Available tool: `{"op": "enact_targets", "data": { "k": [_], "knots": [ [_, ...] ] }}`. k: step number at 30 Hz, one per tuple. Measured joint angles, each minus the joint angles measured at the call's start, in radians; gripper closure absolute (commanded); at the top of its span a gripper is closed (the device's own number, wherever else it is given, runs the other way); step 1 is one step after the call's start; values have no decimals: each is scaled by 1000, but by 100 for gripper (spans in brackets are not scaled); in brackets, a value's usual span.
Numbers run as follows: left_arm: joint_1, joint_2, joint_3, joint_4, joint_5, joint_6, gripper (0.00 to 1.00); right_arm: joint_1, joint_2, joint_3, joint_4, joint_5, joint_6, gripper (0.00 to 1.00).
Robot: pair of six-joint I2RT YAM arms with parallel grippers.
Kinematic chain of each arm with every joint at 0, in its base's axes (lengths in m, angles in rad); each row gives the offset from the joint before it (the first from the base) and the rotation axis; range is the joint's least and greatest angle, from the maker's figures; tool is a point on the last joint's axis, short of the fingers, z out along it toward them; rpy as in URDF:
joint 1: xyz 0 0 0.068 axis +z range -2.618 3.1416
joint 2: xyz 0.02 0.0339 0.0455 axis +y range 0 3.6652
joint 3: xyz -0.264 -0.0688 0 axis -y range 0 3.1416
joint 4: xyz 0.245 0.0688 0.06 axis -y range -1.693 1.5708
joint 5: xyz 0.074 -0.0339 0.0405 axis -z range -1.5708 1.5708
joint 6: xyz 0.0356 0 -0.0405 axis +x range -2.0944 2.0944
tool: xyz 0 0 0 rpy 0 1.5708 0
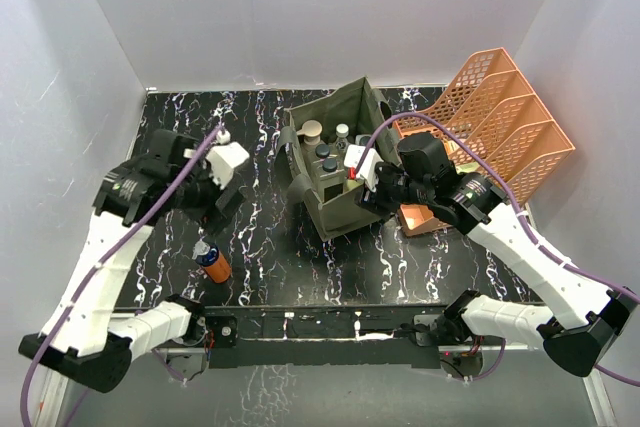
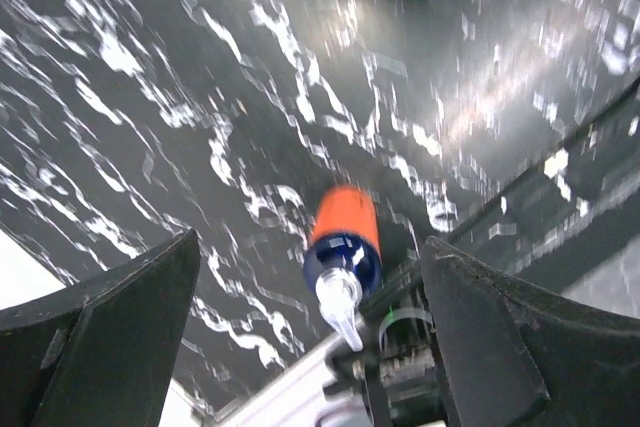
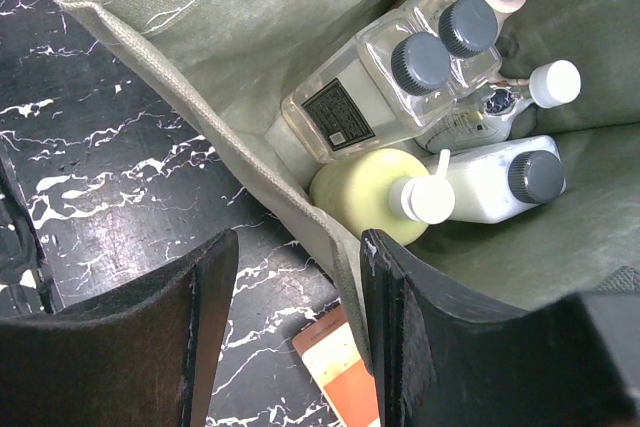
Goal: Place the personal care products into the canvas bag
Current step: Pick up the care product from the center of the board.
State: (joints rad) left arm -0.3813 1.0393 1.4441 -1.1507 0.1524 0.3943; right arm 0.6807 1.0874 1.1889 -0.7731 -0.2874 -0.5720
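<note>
The step in hand seems to be the pick of the last product outside the bag. This is a small orange plastic bottle (image 2: 343, 243) with a blue collar and a white nozzle. It stands upright on the black, white-veined surface (image 1: 280, 247), at about 7 o'clock from the boxy olive-green canvas bag (image 1: 340, 212) and well apart from it. The left claw (image 2: 310, 239) hangs above it, jaws wide and holding nothing. To do it well, I would lower the jaws across the round orange body, not the thin nozzle, because such a bottle can tip over. The right claw (image 3: 295, 239) is spread too, with one jaw on each side of the bag's wall. Inside the bag are a pale yellow pump bottle (image 3: 360, 187), a white bottle (image 3: 495, 187) and two clear bottles (image 3: 380, 77) with dark caps.
</note>
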Motion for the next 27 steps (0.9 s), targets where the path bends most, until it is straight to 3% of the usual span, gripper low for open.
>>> {"op": "enact_targets", "data": {
  "k": [4,11,21,27],
  "knots": [
    [1,26,-106,-122,-15,53,10,0,-1,-7,8,-5,-8,46],
    [1,-52,-254,-217,-31,111,21,0,-1,-7,18,-7,-6,46],
    [11,-32,-367,-157,-34,119,27,0,-1,-7,18,-5,0,46],
    [30,-17,-380,-122,-32,110,42,0,12,-5,19,-4,14,46]
  ]
}}
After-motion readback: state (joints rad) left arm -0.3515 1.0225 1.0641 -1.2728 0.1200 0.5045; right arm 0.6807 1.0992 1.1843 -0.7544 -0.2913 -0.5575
